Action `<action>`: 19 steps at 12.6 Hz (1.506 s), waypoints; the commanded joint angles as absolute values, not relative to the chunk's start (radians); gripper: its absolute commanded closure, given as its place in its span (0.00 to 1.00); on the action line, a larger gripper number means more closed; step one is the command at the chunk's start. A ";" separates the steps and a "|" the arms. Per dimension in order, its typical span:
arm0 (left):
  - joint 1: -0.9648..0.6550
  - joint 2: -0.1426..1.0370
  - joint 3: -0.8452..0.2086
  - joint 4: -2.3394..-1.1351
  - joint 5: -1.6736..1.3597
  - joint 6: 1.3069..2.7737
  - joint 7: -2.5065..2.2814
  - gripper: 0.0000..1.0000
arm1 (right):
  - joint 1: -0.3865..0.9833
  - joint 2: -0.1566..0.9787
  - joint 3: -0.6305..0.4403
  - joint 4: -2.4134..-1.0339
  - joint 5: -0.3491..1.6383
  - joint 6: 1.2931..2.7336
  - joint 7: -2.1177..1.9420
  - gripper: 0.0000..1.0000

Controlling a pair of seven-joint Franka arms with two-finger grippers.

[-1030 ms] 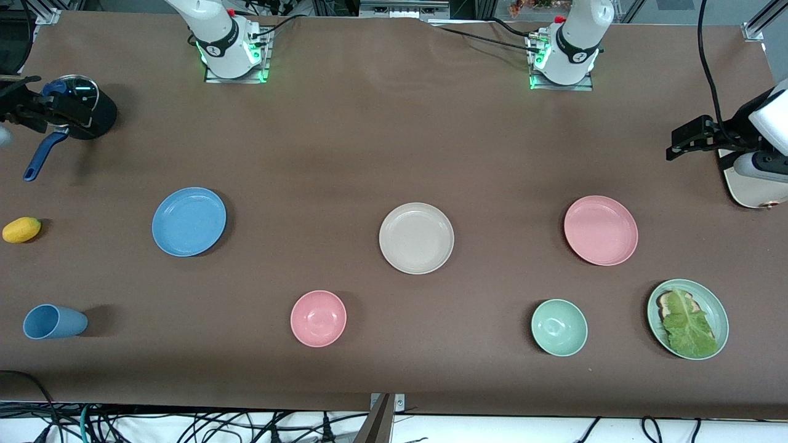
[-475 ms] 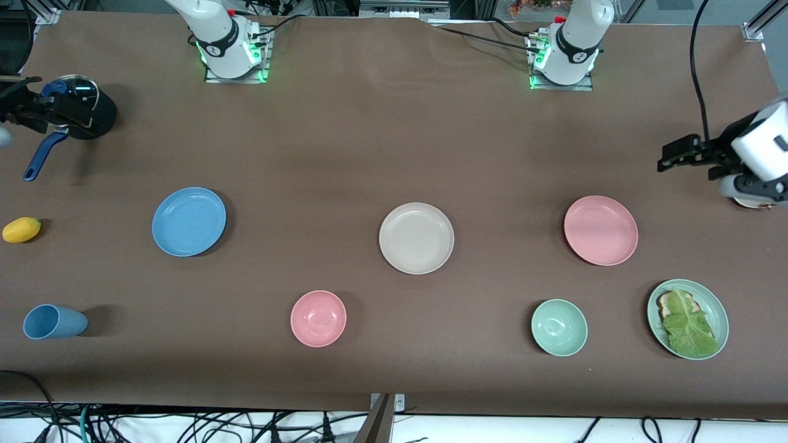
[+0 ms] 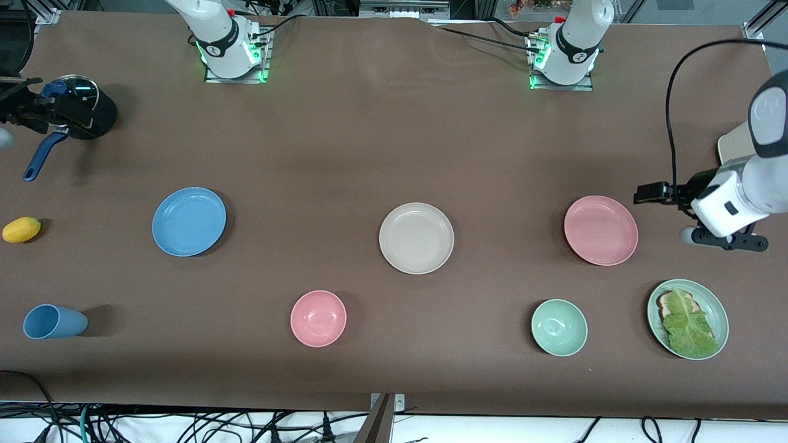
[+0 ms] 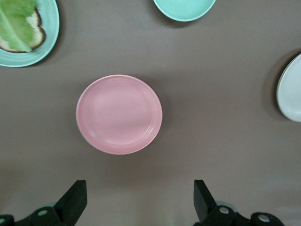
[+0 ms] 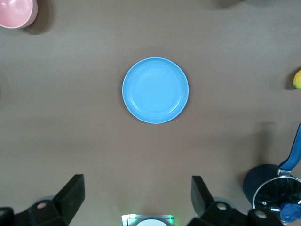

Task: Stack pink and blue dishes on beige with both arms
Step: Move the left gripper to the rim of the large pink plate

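The beige plate point(image 3: 416, 238) lies mid-table. The light blue plate point(image 3: 189, 221) lies toward the right arm's end of the table, and the pink plate point(image 3: 601, 230) toward the left arm's end. Nothing is on any of them. My left gripper point(image 3: 645, 194) hangs open over bare table beside the pink plate, holding nothing. In the left wrist view the left gripper point(image 4: 138, 186) stands short of the pink plate point(image 4: 119, 114). My right gripper point(image 3: 24, 104) is open over the pot at the right arm's end. In the right wrist view the right gripper point(image 5: 137, 180) is well clear of the blue plate point(image 5: 155, 90).
Nearer the front camera lie a pink bowl point(image 3: 318, 318), a green bowl point(image 3: 559, 327), a green plate point(image 3: 717, 307) with bread and lettuce, and a blue cup point(image 3: 52, 322) on its side. A yellow fruit point(image 3: 21, 229) and a dark pot point(image 3: 98, 114) sit at the right arm's end.
The left arm has swung down and inward, bringing its open gripper beside the pink plate. The right arm and all the dishes have stayed put.
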State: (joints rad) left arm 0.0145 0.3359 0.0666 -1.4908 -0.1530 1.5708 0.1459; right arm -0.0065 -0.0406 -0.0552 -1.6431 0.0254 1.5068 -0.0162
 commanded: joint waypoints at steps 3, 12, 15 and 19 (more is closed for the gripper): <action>0.138 0.425 0.067 -1.476 -0.248 1.672 0.305 0.00 | -0.011 -0.034 -0.052 -1.628 0.031 1.508 -0.031 0.00; 0.179 0.563 0.067 -1.541 -0.334 1.880 0.517 0.00 | -0.009 -0.029 -0.052 -1.626 0.032 1.509 -0.031 0.00; 0.189 0.564 0.067 -1.601 -0.353 1.956 0.586 0.00 | -0.011 -0.028 -0.052 -1.626 0.032 1.509 -0.031 0.00; 0.215 0.584 0.074 -1.655 -0.380 2.026 0.710 0.00 | -0.011 -0.026 -0.055 -1.628 0.057 1.508 -0.029 0.00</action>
State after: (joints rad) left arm 0.2047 0.5879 0.0694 -1.6201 -0.3383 1.9909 0.6350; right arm -0.0063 -0.0332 -0.0536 -1.6431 0.0329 1.5121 -0.0162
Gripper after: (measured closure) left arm 0.000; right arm 0.000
